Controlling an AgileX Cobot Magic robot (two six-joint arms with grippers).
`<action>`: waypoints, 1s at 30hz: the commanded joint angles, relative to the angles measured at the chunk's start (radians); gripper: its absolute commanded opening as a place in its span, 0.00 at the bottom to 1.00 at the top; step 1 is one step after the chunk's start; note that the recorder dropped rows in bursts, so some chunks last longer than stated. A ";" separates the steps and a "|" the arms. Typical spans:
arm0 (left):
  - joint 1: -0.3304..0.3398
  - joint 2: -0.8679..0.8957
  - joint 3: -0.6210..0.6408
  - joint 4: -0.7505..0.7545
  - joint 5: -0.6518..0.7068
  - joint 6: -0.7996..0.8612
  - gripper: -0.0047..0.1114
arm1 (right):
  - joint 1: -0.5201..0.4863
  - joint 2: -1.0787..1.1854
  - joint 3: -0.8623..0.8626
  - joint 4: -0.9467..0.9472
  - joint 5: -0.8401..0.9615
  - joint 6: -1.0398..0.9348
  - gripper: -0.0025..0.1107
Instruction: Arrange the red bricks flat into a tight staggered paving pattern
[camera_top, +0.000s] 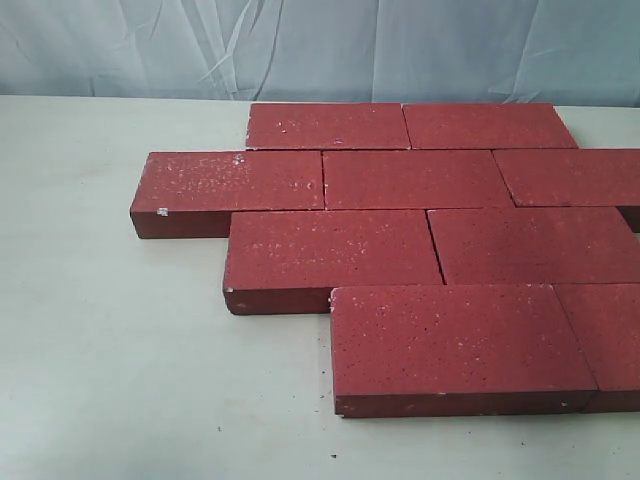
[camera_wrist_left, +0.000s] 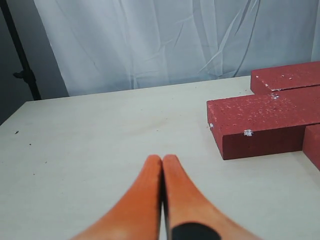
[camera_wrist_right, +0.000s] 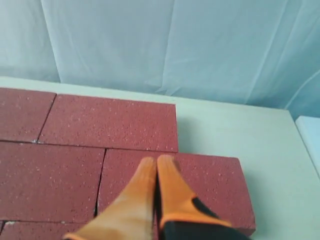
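Dark-red and flecked with white, the red bricks (camera_top: 415, 180) lie flat on a pale counter (camera_top: 110, 350) in four staggered rows, their edges meeting with only thin seams between them. From back to front, the exterior view shows rows of two, three, two and two, with the rightmost bricks cut off by the frame. A wrinkled pale-blue cloth backdrop (camera_top: 320, 45) hangs behind the counter's far edge. The left pincer (camera_wrist_left: 162, 161), its orange fingers (camera_wrist_left: 142, 190) pressed together and holding nothing, hangs above bare counter. It is apart from the projecting end brick (camera_wrist_left: 265, 120) on the pattern's left side, and a black stand (camera_wrist_left: 20, 55) rises beside the cloth. The right pincer (camera_wrist_right: 156, 161), likewise pressed together and empty, is poised over the bricks at the pattern's right edge. Its tips do not touch the brick surface.
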 joint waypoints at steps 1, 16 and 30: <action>0.001 -0.005 0.004 -0.004 0.000 -0.008 0.04 | -0.005 -0.108 0.024 0.034 -0.011 0.000 0.01; 0.001 -0.005 0.004 -0.004 0.003 -0.006 0.04 | -0.005 -0.626 0.504 0.014 -0.232 0.000 0.01; 0.001 -0.005 0.004 -0.004 0.003 -0.006 0.04 | -0.005 -0.984 0.754 0.014 -0.162 0.000 0.01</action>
